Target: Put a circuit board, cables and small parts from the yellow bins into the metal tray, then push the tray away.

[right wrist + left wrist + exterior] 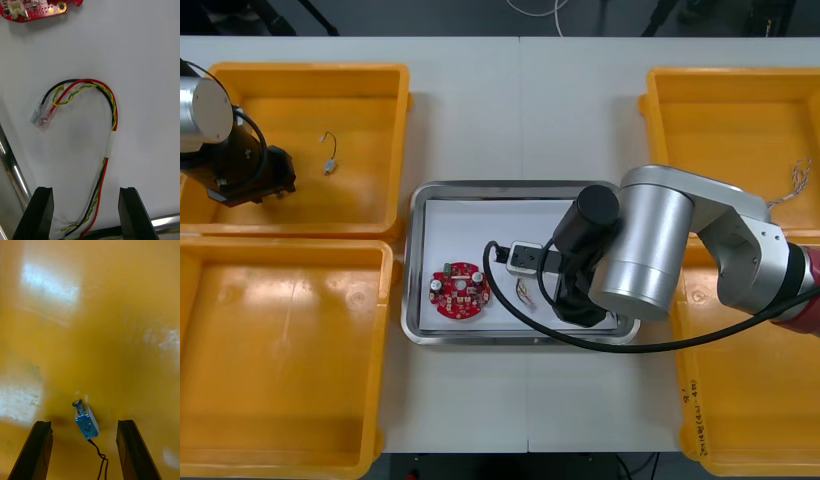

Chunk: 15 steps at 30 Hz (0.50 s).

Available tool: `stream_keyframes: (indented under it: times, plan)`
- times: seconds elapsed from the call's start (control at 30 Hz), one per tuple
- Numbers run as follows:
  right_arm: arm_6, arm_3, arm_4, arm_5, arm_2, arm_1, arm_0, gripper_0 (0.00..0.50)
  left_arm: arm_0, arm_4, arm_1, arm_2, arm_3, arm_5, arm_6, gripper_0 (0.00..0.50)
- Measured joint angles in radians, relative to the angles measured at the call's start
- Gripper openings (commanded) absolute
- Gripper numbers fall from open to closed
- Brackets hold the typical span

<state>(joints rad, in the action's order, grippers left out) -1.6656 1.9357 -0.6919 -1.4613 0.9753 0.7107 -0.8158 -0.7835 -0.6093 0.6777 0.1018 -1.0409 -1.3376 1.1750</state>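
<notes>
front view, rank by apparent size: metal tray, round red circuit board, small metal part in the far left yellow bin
1. shiny metal tray
2. round red circuit board
3. small metal part, clearly the smallest

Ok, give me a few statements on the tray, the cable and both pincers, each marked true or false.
1. The red circuit board lies in the metal tray. True.
2. The right pincer is shut on the red and yellow cable. False: it is open, the cable lying on the tray floor between its fingers.
3. The left pincer hangs open over a small metal part in a yellow bin. True.
4. The tray holds two circuit boards. False: one.
</notes>
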Motion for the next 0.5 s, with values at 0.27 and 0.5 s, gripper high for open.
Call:
stream_keyframes:
  times: [0.27,0.5]
  plan:
    - [0.0,0.049,-0.075,-0.109,-0.115,0.0,0.0,0.5,0.0,0.0,0.0,0.0,0.007,0.008,0.0,0.5]
    - [0.0,0.064,-0.188,-0.22,-0.252,0.0,-0.01,0.5,0.0,0.0,0.0,0.0,0.01,0.042,0.0,0.5]
